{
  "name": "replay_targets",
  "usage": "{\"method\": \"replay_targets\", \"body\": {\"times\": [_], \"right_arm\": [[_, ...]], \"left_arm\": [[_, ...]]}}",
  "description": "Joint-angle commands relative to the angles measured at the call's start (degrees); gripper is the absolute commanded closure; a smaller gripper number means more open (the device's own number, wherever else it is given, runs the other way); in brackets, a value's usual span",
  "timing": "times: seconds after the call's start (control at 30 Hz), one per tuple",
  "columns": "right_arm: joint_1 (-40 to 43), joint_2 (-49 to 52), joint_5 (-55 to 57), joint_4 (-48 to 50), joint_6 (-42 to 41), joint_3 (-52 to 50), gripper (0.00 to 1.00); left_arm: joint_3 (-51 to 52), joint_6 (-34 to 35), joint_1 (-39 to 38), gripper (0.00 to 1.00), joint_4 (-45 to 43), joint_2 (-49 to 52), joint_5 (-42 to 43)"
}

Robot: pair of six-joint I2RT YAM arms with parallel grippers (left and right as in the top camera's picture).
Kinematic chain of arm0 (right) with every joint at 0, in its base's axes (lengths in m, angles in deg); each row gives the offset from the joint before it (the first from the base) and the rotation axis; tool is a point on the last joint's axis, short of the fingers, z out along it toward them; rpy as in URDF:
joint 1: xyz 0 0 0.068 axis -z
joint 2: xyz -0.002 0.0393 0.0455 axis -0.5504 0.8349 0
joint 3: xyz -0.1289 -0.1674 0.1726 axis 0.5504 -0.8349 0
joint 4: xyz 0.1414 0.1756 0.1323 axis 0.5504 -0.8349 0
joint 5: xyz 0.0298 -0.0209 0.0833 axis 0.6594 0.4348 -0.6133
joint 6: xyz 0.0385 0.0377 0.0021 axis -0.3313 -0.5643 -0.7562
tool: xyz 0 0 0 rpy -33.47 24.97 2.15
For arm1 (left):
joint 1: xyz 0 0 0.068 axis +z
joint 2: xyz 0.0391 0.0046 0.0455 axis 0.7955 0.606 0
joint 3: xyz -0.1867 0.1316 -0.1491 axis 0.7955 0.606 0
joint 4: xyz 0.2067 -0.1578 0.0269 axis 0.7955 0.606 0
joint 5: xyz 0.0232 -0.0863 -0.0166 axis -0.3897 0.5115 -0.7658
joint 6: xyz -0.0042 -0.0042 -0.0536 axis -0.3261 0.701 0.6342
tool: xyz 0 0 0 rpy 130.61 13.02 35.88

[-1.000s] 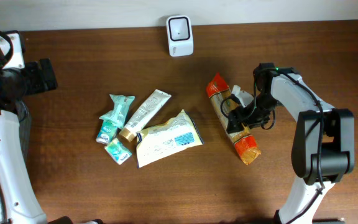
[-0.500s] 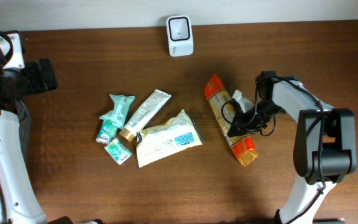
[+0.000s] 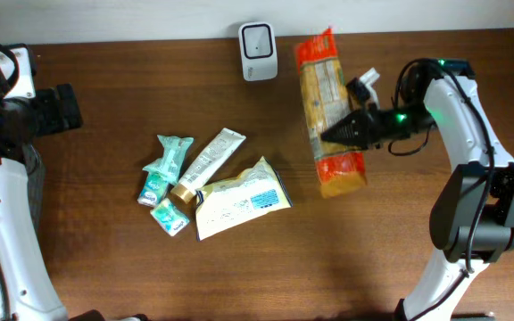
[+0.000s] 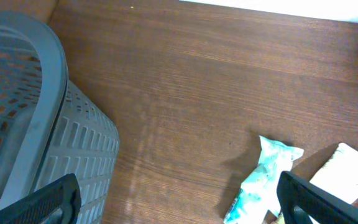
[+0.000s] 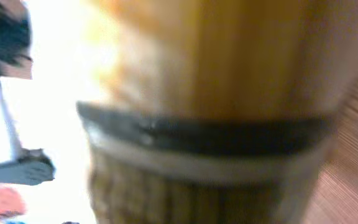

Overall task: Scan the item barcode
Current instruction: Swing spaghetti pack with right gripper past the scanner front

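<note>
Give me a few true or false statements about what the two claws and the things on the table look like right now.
The right claw grips the orange packet. True.
The left claw is shut on the tube. False: it is open and empty; the tube lies on the table.
The white scanner stands left of the orange packet. True.
The grey basket stands beside the white scanner. False: it is by the left claw.

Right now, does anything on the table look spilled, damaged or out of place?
Nothing spilled or damaged. The right gripper holds the pasta packet beside the scanner; the toothpaste tube, green pouch and yellow bag lie jumbled together.
</note>
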Motion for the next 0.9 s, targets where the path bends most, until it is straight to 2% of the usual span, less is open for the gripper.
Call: {"method": "replay_targets", "body": {"times": [0.0,0.1,0.3,0.53,0.57,0.63,0.7,0.8,0.87], "right_arm": [[-0.1,-2.9,-15.0,0.3,-7.9,2.3,0.96],[-0.5,-2.9,-15.0,-0.1,-12.7,2.4,0.96],[-0.6,-2.9,-15.0,-0.2,-14.1,2.4,0.96],[-1.4,-2.9,-13.3,8.7,-14.1,4.7,0.96],[-2.5,-2.9,-8.7,10.6,-16.5,7.5,0.96],[-6.4,-2.9,8.6,16.1,-28.1,15.0,0.96],[-11.2,-2.9,24.9,19.0,-34.9,22.2,0.96],[-19.5,-2.9,51.9,26.6,-38.2,29.7,0.96],[-23.8,-2.7,65.1,34.4,-38.2,29.4,0.96]], "left_arm": [[-0.3,0.5,0.3,0.01,-0.1,-0.2,-0.2],[-0.3,0.5,0.3,0.01,-0.1,-0.2,-0.2],[-0.3,0.5,0.3,0.01,-0.1,-0.2,-0.2],[-0.3,0.5,0.3,0.01,-0.1,-0.2,-0.2],[-0.3,0.5,0.3,0.01,-0.1,-0.2,-0.2],[-0.3,0.5,0.3,0.01,-0.1,-0.2,-0.2],[-0.3,0.5,0.3,0.01,-0.1,-0.2,-0.2],[-0.3,0.5,0.3,0.01,-0.1,-0.2,-0.2],[-0.3,0.5,0.3,0.01,-0.1,-0.2,-0.2]]}}
